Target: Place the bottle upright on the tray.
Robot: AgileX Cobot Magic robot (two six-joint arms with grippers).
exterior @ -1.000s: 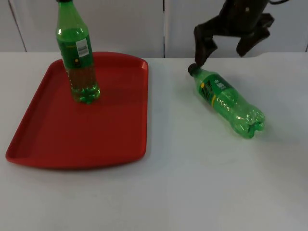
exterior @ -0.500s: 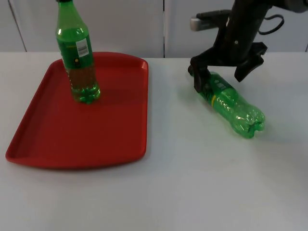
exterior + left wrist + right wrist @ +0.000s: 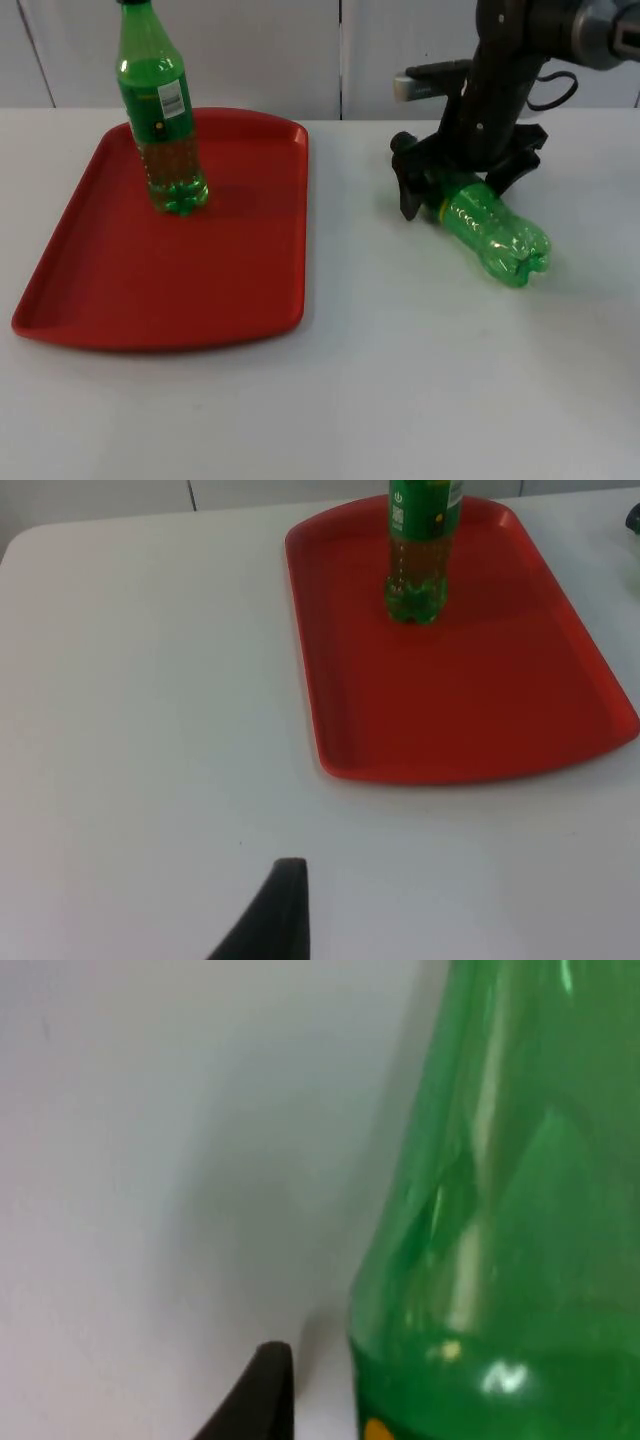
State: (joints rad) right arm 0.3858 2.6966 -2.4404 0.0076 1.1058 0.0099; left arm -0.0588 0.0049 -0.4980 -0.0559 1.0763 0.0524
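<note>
White surface stretches wide, and on its left side sits the red tray, with a green bottle standing upright near the tray's far end, label facing out. Over on the right, the second green bottle lies on its side on the surface, well apart from the tray, base pointing toward the camera. The right tool is down over that lying bottle's neck end, its fingers spread and straddling it, one on each side, the green plastic close up in the right wrist view. The left arm waits off to the side, its wrist view looking at the tray; I cannot tell how the left tool stands.
</note>
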